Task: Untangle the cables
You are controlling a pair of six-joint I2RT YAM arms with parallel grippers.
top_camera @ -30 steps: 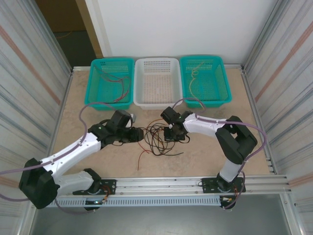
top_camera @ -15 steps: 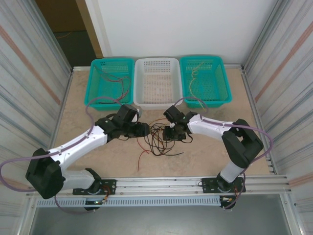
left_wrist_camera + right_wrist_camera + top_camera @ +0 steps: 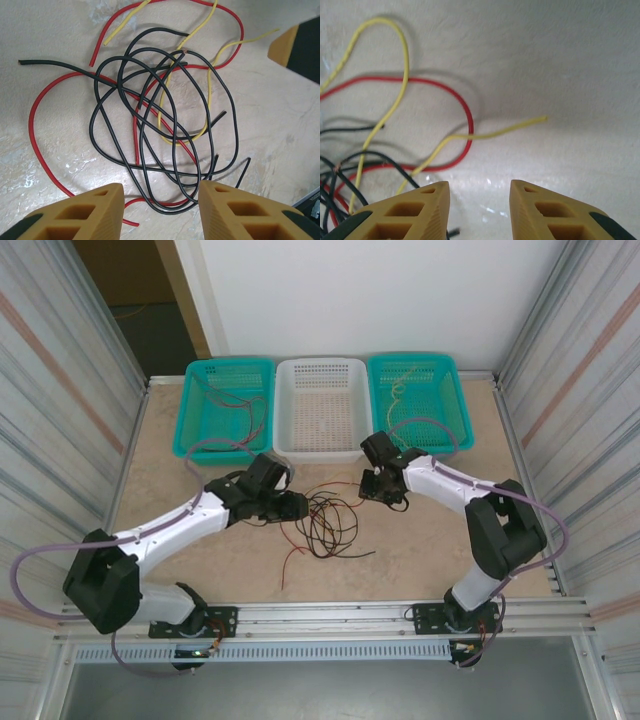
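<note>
The cables (image 3: 326, 521) lie tangled mid-table: several black loops (image 3: 150, 100), a long red strand (image 3: 35, 130) and a yellow one (image 3: 210, 90) threaded through them. My left gripper (image 3: 298, 508) hovers at the tangle's left edge. In the left wrist view this gripper (image 3: 160, 200) is open, and the lowest black loops reach just in front of the gap without being pinched. My right gripper (image 3: 373, 486) sits at the tangle's upper right. It (image 3: 479, 190) is open over bare table, with a yellow end (image 3: 490, 132) and a red bend (image 3: 465, 115) ahead of it.
Three baskets line the far edge. A teal one (image 3: 190, 400) holds a red wire, a white one (image 3: 322, 368) is in the middle, and another teal one (image 3: 462, 410) holds a pale yellowish wire. Corrugated metal walls flank the table; a rail (image 3: 330, 615) runs along the near edge.
The right gripper opened, let go of the tangle and drew back to the right and away. The left arm reached further right toward the cables.
</note>
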